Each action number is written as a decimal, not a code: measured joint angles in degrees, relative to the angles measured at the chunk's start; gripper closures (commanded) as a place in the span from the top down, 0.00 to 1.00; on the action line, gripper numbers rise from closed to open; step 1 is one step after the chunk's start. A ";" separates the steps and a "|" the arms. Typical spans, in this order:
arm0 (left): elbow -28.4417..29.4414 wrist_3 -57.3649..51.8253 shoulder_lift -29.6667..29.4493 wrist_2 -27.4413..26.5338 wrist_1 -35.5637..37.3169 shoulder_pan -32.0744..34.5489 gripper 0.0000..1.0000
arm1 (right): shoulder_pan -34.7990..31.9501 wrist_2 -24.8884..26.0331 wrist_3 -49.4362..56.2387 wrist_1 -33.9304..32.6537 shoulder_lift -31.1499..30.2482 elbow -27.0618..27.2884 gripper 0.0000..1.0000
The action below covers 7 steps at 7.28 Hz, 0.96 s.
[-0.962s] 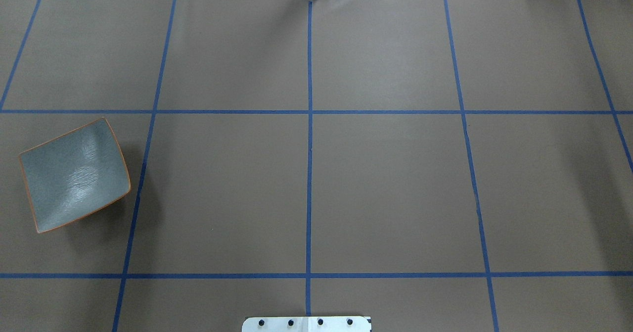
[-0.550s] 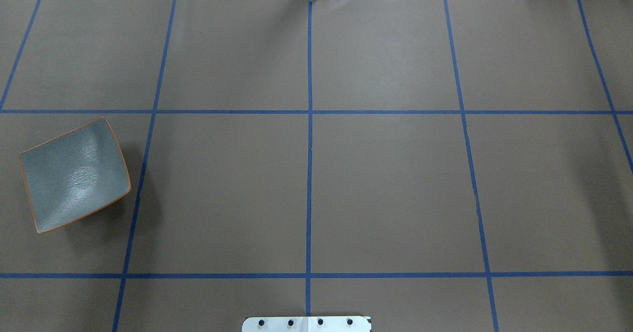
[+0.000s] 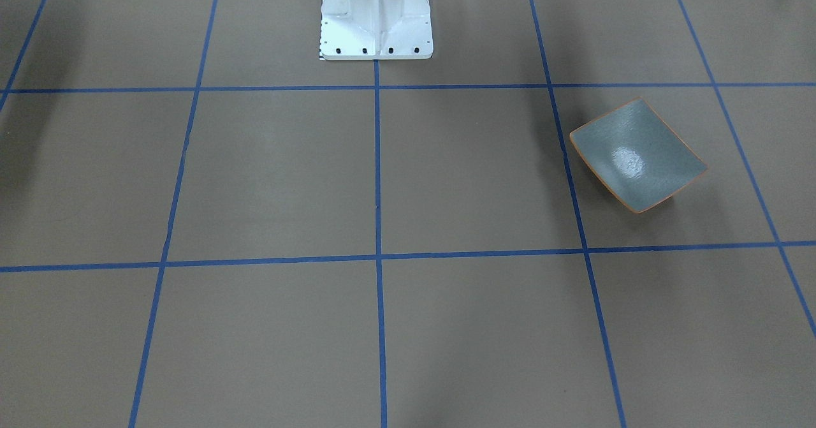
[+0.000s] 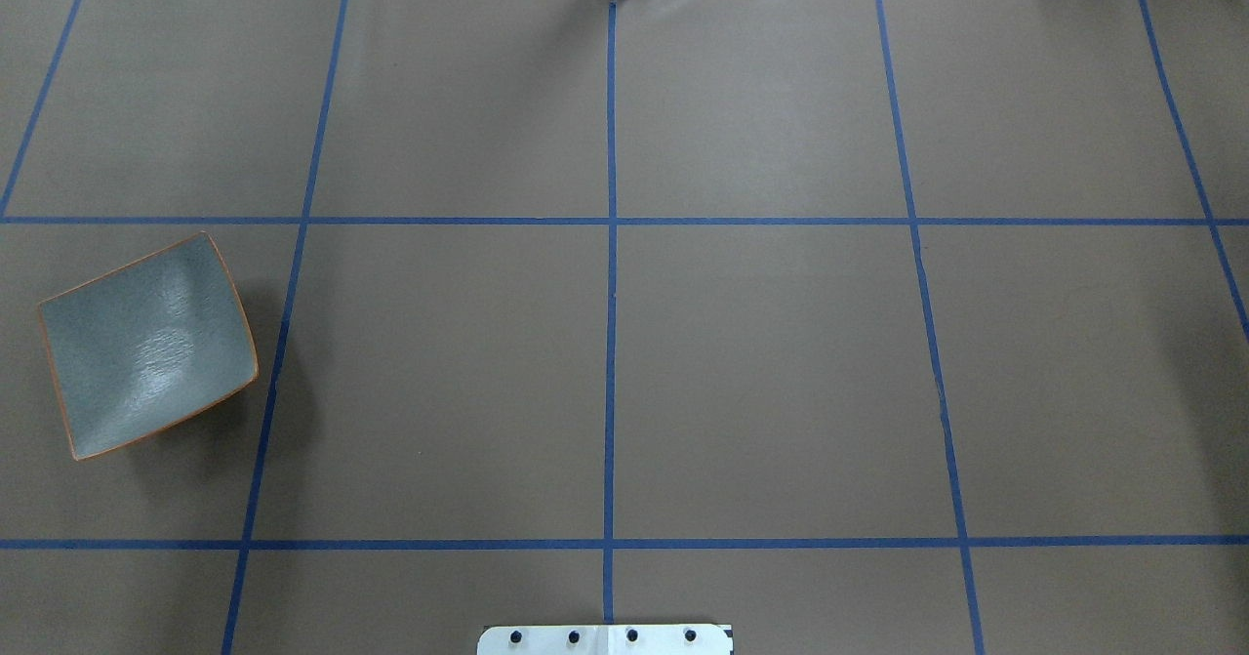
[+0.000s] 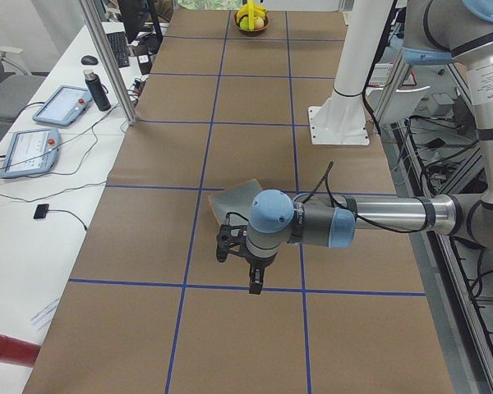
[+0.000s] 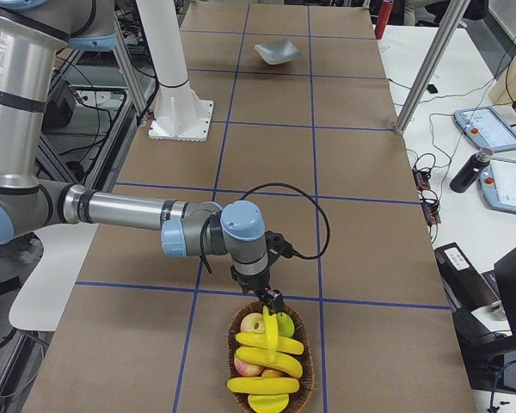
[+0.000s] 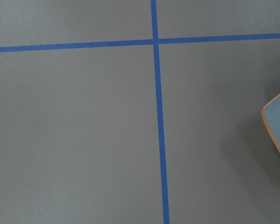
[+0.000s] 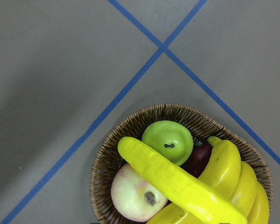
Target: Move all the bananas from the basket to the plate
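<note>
The blue-grey plate (image 4: 146,347) with its orange rim lies bare on the robot's left side of the table; it also shows in the front view as the plate (image 3: 637,157). Far off at the right end, a wicker basket (image 6: 232,331) holds several yellow bananas (image 6: 267,363). One banana (image 8: 177,182) lies slanted across the top of the pile. My right gripper (image 6: 275,301) hangs just above the basket's near rim; it is open. My left gripper (image 5: 255,286) hovers beside the plate (image 5: 238,195); it is open too.
A green apple (image 8: 168,140), a pale apple (image 8: 133,186) and a dark red fruit (image 8: 201,156) share the basket. The white robot pedestal (image 3: 376,20) stands mid-table. A side bench carries tablets (image 5: 29,152) and a bottle (image 5: 99,90).
</note>
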State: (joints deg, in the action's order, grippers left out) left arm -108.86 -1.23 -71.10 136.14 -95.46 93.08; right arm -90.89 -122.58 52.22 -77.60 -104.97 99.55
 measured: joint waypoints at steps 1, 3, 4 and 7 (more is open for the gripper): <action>0.09 0.00 0.04 0.02 0.01 0.00 1.00 | 0.01 0.45 5.75 -0.02 1.58 -3.11 0.96; 0.26 -0.02 0.07 0.81 0.05 -0.05 1.00 | 0.69 1.03 9.74 -0.14 3.68 -6.86 0.87; 0.31 -0.06 0.08 1.13 0.05 -0.07 1.00 | 1.60 1.14 10.17 -0.17 4.56 -7.96 0.84; 0.45 -0.05 0.08 1.31 0.04 -0.08 1.00 | 3.15 1.55 11.09 -0.11 8.58 -12.42 0.21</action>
State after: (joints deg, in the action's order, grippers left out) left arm -108.41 -1.28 -71.02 137.45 -95.42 92.99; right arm -87.74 -121.03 63.32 -77.71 -96.39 87.13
